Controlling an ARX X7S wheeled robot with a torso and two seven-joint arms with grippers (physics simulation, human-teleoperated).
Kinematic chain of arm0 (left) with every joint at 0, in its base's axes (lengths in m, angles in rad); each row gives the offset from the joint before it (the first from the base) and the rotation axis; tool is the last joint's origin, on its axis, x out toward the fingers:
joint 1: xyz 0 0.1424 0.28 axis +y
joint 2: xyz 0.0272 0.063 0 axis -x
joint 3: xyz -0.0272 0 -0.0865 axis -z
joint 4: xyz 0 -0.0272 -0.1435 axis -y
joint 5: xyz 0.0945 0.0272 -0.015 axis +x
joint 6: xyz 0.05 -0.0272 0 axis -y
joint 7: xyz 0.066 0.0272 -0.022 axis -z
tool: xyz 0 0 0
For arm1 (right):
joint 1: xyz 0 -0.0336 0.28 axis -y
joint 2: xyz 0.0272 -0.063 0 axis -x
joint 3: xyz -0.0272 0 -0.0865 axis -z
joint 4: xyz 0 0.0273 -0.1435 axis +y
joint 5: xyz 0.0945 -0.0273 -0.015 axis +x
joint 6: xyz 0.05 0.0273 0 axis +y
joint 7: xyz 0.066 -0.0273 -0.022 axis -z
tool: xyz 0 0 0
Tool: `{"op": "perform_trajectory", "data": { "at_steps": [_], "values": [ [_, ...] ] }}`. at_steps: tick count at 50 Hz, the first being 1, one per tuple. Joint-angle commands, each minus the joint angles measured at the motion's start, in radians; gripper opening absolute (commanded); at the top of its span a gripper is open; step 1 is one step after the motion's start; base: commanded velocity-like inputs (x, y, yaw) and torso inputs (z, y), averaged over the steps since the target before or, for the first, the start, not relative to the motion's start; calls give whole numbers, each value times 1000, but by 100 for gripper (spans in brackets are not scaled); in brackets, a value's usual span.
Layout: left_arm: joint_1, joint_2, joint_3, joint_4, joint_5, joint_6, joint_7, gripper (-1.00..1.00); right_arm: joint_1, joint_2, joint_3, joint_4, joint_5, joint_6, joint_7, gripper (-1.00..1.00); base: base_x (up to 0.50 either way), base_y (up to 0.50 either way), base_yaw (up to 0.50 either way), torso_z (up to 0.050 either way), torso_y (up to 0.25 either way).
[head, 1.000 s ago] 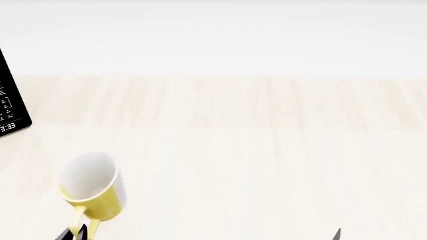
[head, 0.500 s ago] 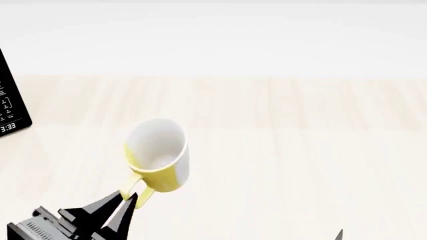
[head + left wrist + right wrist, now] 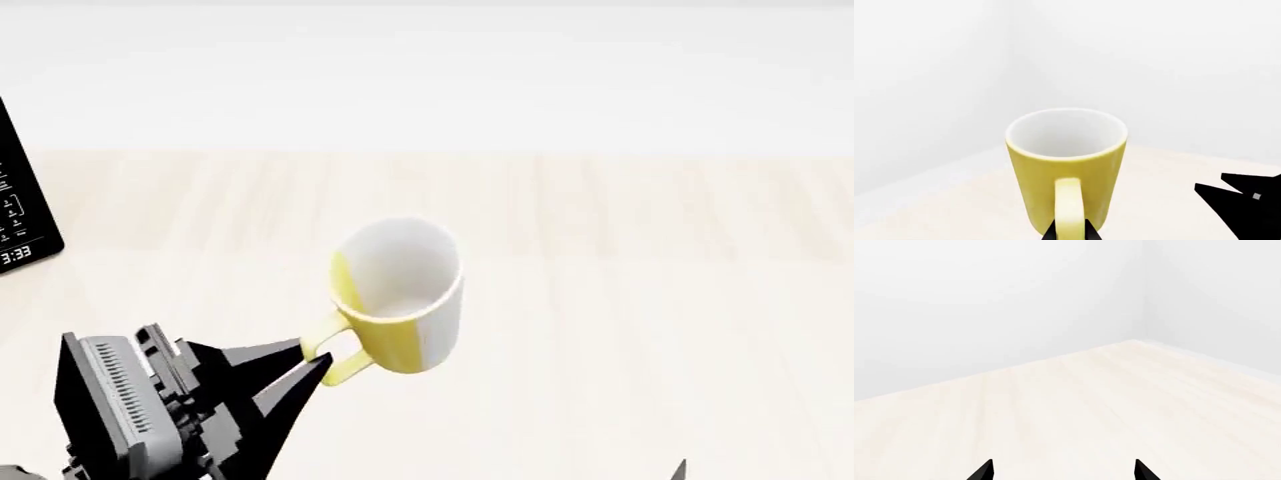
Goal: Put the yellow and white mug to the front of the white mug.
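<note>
The yellow and white mug (image 3: 398,295) hangs above the pale wooden table, tilted, its white inside facing up and a white strip on its right side. My left gripper (image 3: 315,362) is shut on its yellow loop handle (image 3: 340,355) from the lower left. In the left wrist view the mug (image 3: 1066,165) stands straight ahead, and the dark fingertips (image 3: 1092,233) pinch the handle (image 3: 1069,207). My right gripper (image 3: 1063,471) is open, with nothing between its tips; only a tip (image 3: 677,468) shows in the head view. The white mug is out of view.
A black appliance with a clock display (image 3: 24,215) stands at the left edge of the head view. The light wood table (image 3: 627,300) runs back to a white wall. A dark part of the right arm (image 3: 1247,205) shows in the left wrist view.
My left gripper has carried the yellow and white mug up and to the right, from the lower left of the head view toward the middle. More of the left arm now shows.
</note>
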Motion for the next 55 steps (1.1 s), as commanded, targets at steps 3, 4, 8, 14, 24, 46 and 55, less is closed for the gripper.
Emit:
{"op": "perform_trajectory", "data": {
  "at_steps": [3, 4, 8, 14, 24, 46, 55],
  "values": [
    [-109, 22, 14, -80, -20, -45, 32, -100, -2, 5, -1, -2, 7, -2, 5, 100, 0, 0, 0, 0, 0],
    [-109, 23, 17, -77, -15, -46, 28, -100, -2, 6, -3, -3, 7, -1, 4, 100, 0, 0, 0, 0, 0],
    [-98, 17, 20, -51, -31, -56, 35, -100, -5, 8, -2, -6, 9, -3, 6, 100, 0, 0, 0, 0, 3],
    [-91, 23, 45, -76, -13, -41, 60, -100, -5, 9, -5, -6, 10, -3, 8, 100, 0, 0, 0, 0, 0],
    [-86, 36, 67, -110, 9, -27, 68, -100, -7, 12, -6, -9, 13, -4, 12, 100, 0, 0, 0, 0, 0],
    [-68, 77, 115, -278, 88, 72, 99, -100, -6, 18, -13, -10, 18, -7, 19, 100, 0, 0, 0, 0, 0],
    [-65, 92, 134, -330, 111, 102, 112, -100, -6, 20, -15, -9, 20, -9, 21, 100, 0, 0, 0, 0, 0]
  ]
}}
